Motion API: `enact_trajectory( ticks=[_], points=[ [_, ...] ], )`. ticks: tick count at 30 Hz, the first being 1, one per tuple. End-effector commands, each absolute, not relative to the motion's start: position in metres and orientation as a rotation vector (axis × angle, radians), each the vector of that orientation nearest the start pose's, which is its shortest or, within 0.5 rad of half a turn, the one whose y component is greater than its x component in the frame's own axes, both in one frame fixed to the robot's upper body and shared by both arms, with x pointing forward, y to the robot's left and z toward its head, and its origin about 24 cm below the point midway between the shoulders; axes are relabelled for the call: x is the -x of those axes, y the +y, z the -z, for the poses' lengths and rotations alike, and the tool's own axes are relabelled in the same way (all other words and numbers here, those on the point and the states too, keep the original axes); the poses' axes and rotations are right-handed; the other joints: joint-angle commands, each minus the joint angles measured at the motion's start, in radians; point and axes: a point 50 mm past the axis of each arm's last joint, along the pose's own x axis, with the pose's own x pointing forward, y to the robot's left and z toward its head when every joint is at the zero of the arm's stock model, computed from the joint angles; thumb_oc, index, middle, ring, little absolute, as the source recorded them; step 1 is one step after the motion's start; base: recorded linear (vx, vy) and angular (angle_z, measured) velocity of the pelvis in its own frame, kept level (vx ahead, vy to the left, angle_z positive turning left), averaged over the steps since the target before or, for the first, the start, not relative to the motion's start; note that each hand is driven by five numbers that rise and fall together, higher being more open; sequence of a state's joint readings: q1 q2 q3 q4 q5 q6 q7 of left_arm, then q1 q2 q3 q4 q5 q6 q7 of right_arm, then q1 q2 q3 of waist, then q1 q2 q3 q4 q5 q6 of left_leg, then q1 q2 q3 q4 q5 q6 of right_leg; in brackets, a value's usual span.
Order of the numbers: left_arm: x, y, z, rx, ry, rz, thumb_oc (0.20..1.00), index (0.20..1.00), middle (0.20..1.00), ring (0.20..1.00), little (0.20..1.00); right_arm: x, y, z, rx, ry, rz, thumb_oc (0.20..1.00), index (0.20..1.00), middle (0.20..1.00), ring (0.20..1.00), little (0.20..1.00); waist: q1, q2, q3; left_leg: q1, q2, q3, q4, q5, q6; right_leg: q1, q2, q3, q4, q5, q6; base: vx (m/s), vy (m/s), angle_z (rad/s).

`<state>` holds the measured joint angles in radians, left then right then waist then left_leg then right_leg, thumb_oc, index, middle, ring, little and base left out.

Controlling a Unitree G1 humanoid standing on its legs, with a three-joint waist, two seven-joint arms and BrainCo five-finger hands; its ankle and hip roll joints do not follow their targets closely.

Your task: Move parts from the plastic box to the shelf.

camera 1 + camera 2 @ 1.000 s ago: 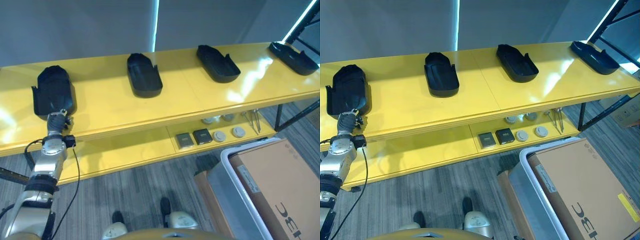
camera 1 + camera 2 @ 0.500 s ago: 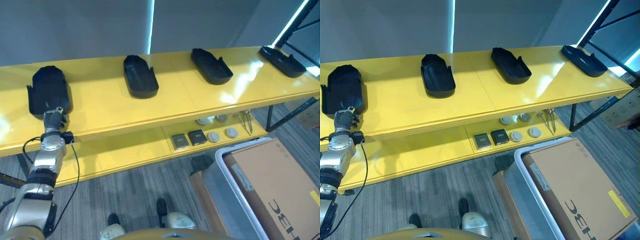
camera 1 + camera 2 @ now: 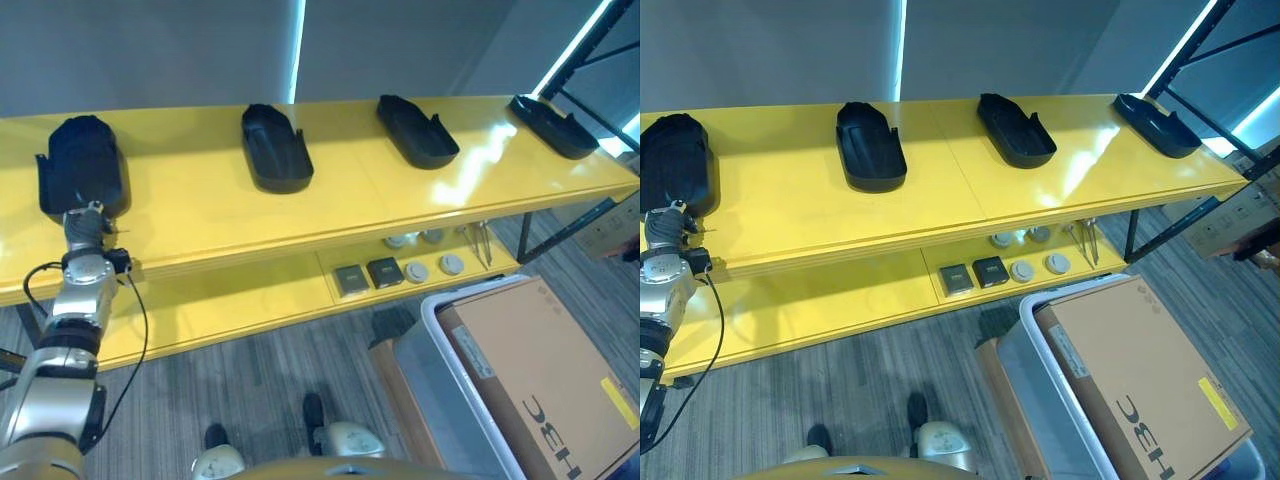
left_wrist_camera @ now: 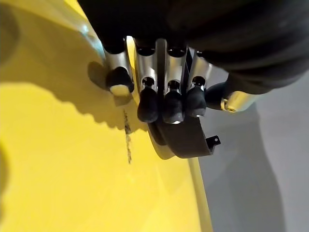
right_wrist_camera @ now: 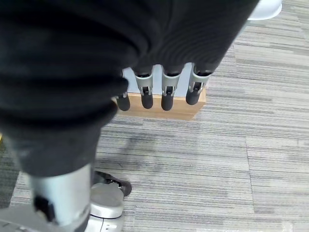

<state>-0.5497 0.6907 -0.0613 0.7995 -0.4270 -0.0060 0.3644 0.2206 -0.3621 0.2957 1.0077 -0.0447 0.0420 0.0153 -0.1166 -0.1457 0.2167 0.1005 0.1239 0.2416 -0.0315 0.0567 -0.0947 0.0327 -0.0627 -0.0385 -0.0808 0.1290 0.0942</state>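
Four black moulded parts lie in a row on the yellow shelf (image 3: pixel 350 200): one at the far left (image 3: pixel 80 165), then (image 3: pixel 272 148), (image 3: pixel 415 130) and the last at the right end (image 3: pixel 552 125). My left hand (image 3: pixel 85 225) rests at the shelf's front edge, just before the leftmost part. In the left wrist view its fingers (image 4: pixel 166 96) are straight over the yellow top, and the part's rim (image 4: pixel 188 140) shows just past them, gripped in my hand. My right hand (image 5: pixel 166 94) hangs open above the floor, holding nothing.
A grey plastic box with a white rim (image 3: pixel 440 340) stands on the carpet at lower right, with a cardboard box (image 3: pixel 540 380) in it. On the lower shelf lie two dark square pieces (image 3: pixel 365 275), several round discs (image 3: pixel 435 268) and thin metal tools (image 3: pixel 483 243).
The whole picture has shifted, so the camera has moved. My left hand stays at the front of the leftmost part.
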Motion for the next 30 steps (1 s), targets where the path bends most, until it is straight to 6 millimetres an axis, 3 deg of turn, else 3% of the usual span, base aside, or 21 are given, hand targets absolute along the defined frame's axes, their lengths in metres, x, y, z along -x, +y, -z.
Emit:
enact_trajectory(
  ticks=[1, 5, 11, 12, 13, 14, 17, 21, 22, 25, 30],
  points=[
    [-0.332, 0.351, -0.128, -0.302, 0.032, -0.651, 0.200, 0.200, 0.200, 0.200, 0.200, -0.037, -0.265, 0.153, 0.534, 1.318, -0.154, 1.000, 1.000, 1.000, 1.000, 1.000, -0.008, 0.040, -0.003, -0.119, 0.043, -0.055, 0.144, -0.044, 0.047, -0.026, -0.038, 0.009, 0.103, -0.051, 0.071, 0.00, 0.000, 0.00],
    [-0.336, 0.339, -0.135, -0.297, -0.047, -0.571, 0.200, 0.200, 0.200, 0.200, 0.200, -0.038, -0.264, 0.153, 0.528, 1.313, -0.153, 1.000, 1.000, 1.000, 1.000, 1.000, -0.002, 0.047, -0.009, -0.109, 0.037, -0.057, 0.135, -0.045, 0.048, -0.020, -0.039, 0.008, 0.099, -0.054, 0.071, 0.00, 0.000, 0.00],
    [-0.335, 0.297, -0.139, -0.250, -0.191, -0.339, 0.200, 0.200, 0.200, 0.200, 0.200, -0.036, -0.266, 0.153, 0.523, 1.303, -0.112, 1.000, 1.000, 1.000, 1.000, 1.000, 0.018, 0.078, -0.021, -0.084, 0.019, -0.065, 0.110, -0.047, 0.049, -0.003, -0.052, -0.006, 0.092, -0.064, 0.070, -0.02, 0.037, 0.00],
    [-0.326, 0.277, -0.141, -0.193, -0.251, -0.246, 0.282, 0.282, 0.282, 0.282, 0.282, -0.039, -0.265, 0.153, 0.516, 1.294, -0.088, 1.000, 1.000, 1.000, 1.000, 1.000, 0.028, 0.091, -0.028, -0.073, 0.009, -0.071, 0.097, -0.048, 0.049, 0.005, -0.057, -0.014, 0.088, -0.069, 0.069, -0.06, 0.061, -0.03],
    [-0.317, 0.264, -0.145, -0.151, -0.317, -0.208, 0.548, 0.548, 0.548, 0.548, 0.548, -0.040, -0.264, 0.153, 0.508, 1.288, -0.070, 1.000, 1.000, 1.000, 1.000, 1.000, 0.037, 0.097, -0.033, -0.065, 0.002, -0.076, 0.088, -0.049, 0.049, 0.013, -0.060, -0.021, 0.084, -0.072, 0.068, -0.09, 0.058, 0.01],
    [-0.303, 0.251, -0.144, -0.079, -0.357, -0.139, 1.000, 1.000, 1.000, 1.000, 1.000, -0.043, -0.261, 0.154, 0.504, 1.286, -0.047, 1.000, 1.000, 1.000, 1.000, 1.000, 0.050, 0.105, -0.044, -0.051, -0.007, -0.078, 0.070, -0.049, 0.048, 0.024, -0.063, -0.031, 0.073, -0.074, 0.065, -0.11, 0.021, 0.04],
    [-0.271, 0.220, -0.128, 0.152, -0.349, 0.076, 1.000, 1.000, 1.000, 1.000, 1.000, -0.057, -0.262, 0.153, 0.487, 1.257, 0.012, 1.000, 1.000, 1.000, 1.000, 1.000, 0.084, 0.125, -0.059, -0.034, -0.012, -0.089, 0.051, -0.049, 0.040, 0.046, -0.064, -0.045, 0.042, -0.065, 0.058, -0.15, -0.017, 0.30],
    [-0.257, 0.200, -0.106, 0.290, -0.290, 0.224, 1.000, 1.000, 1.000, 1.000, 1.000, -0.071, -0.261, 0.151, 0.487, 1.233, 0.025, 1.000, 1.000, 1.000, 1.000, 1.000, 0.098, 0.136, -0.069, -0.023, -0.007, -0.085, 0.039, -0.046, 0.035, 0.056, -0.062, -0.059, 0.023, -0.052, 0.056, -0.13, -0.028, 0.06],
    [-0.250, 0.195, -0.081, 0.324, -0.144, 0.249, 1.000, 1.000, 1.000, 1.000, 1.000, -0.078, -0.262, 0.150, 0.483, 1.223, 0.034, 1.000, 1.000, 1.000, 1.000, 1.000, 0.103, 0.139, -0.073, -0.023, -0.001, -0.081, 0.042, -0.045, 0.031, 0.057, -0.062, -0.064, 0.017, -0.050, 0.057, -0.15, -0.029, 0.05],
    [-0.230, 0.196, -0.028, 0.470, 0.118, 0.221, 1.000, 1.000, 1.000, 1.000, 1.000, -0.084, -0.268, 0.147, 0.471, 1.224, 0.058, 1.000, 1.000, 1.000, 1.000, 1.000, 0.113, 0.143, -0.076, -0.023, 0.006, -0.073, 0.046, -0.044, 0.028, 0.059, -0.060, -0.071, 0.014, -0.049, 0.055, -0.13, -0.011, 0.00],
    [-0.193, 0.210, 0.032, 0.389, 0.384, 0.181, 1.000, 1.000, 1.000, 1.000, 1.000, -0.084, -0.274, 0.147, 0.463, 1.248, 0.092, 1.000, 1.000, 1.000, 1.000, 1.000, 0.128, 0.147, -0.077, -0.028, 0.009, -0.073, 0.049, -0.042, 0.028, 0.054, -0.060, -0.082, 0.019, -0.047, 0.054, -0.07, -0.008, -0.01]
  ],
)
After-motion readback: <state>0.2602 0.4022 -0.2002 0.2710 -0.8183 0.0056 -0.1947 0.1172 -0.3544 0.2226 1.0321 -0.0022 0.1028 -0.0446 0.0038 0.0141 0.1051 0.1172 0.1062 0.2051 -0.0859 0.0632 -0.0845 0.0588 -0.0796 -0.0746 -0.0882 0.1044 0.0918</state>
